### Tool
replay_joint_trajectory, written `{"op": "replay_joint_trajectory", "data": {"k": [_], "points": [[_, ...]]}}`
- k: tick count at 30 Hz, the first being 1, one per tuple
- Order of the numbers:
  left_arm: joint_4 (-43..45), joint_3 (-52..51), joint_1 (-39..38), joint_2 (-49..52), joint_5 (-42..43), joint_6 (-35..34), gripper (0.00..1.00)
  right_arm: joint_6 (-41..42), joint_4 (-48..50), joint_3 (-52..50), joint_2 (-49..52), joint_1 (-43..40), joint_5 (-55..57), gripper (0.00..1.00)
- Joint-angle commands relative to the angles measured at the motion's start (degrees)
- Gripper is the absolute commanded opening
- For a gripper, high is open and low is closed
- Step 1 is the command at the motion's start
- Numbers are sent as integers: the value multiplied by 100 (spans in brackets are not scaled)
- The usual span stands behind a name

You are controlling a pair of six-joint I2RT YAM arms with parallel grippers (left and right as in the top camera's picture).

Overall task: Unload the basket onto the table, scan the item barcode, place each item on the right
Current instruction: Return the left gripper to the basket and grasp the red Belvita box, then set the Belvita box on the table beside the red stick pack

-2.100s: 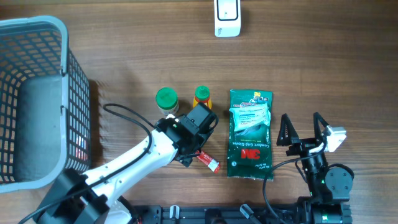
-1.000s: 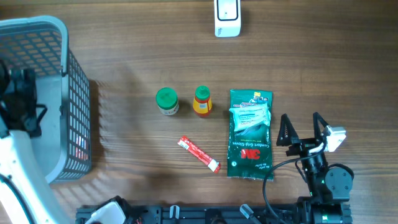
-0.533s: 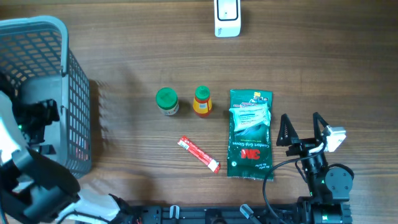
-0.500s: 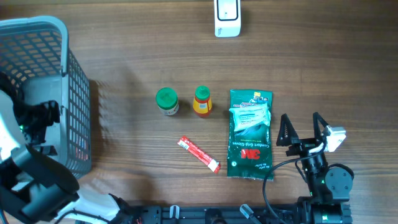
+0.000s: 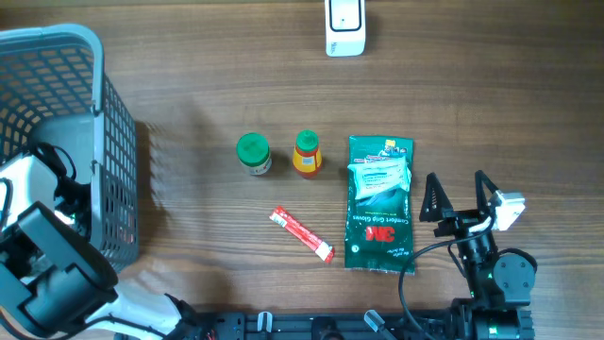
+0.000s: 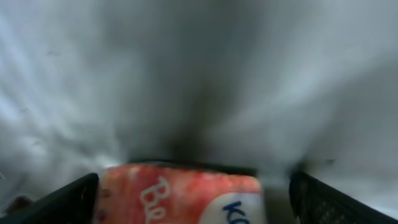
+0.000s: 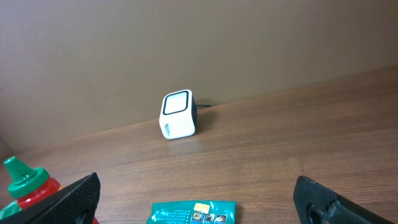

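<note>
**A:** Left wrist view is mostly grey blur, but a red packet [image 6: 174, 194] with white and blue lettering sits at the bottom edge, between the two tips of the left jaws. They stand wide apart, with nothing clamped.

**B:** Where is that on the bench [image 5: 208, 85]?

**A:** Not on it at all, I judge. From overhead the left arm [image 5: 47, 264] is down in the grey basket [image 5: 115, 161] at the left edge, so the packet lies inside that. Whether the tips touch it I cannot tell.

**B:** And the right side?

**A:** The right jaws are spread and empty too. They are near the front edge, just beside the green glove pack [image 5: 380, 203], and face the white scanner [image 5: 344, 26] at the far edge.

**B:** How will the packet handle?

**A:** It looks like a light, soft printed pouch. It should crumple instead of resisting, and glossy film may slip. I would close across its narrow width near the middle, firmly but without crushing. I would also keep the printed face uncovered, since I cannot see where the barcode is.

**B:** Risks?

**A:** The basket walls crowd the lift. A limp packet may also sag or twist so the code faces away from the scanner. The green-capped jar [image 5: 253, 153], the red bottle [image 5: 306, 153] and the red sachet [image 5: 302, 233] lie between basket and scanner, so carry above them.
</note>
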Motion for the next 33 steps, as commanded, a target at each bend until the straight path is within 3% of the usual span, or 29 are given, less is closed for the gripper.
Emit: {"op": "replay_joint_trajectory", "data": {"k": [1, 3, 7, 12, 20, 23, 25, 27, 33], "points": [[168, -376, -15, 81, 284, 26, 100, -20, 15, -7, -35, 13, -61, 100], [109, -435, -33, 81, 317, 28, 99, -17, 15, -7, -35, 13, -61, 100], [-52, -420, -39, 66, 310, 50, 74, -17, 15, -7, -35, 13, -61, 100], [-369, 170, -17, -133, 264, 57, 67, -20, 15, -7, -35, 13, -61, 100], [-1843, 3467, -31, -857, 81, 330, 65, -20, 15, -7, -35, 13, -61, 100], [-2258, 4234, -111, -1165, 581, 459, 65, -17, 15, -7, -35, 13, -61, 100], [-2297, 4317, -435, -1593, 1071, 723, 64, -17, 15, -7, -35, 13, -61, 100], [-2387, 4317, -892, -1878, 1036, 820, 64, -20, 15, -7, -35, 13, -61, 100], [-2863, 4293, -3351, -2269, 778, 732, 64, -15, 15, -7, -35, 13, -61, 100]]}}
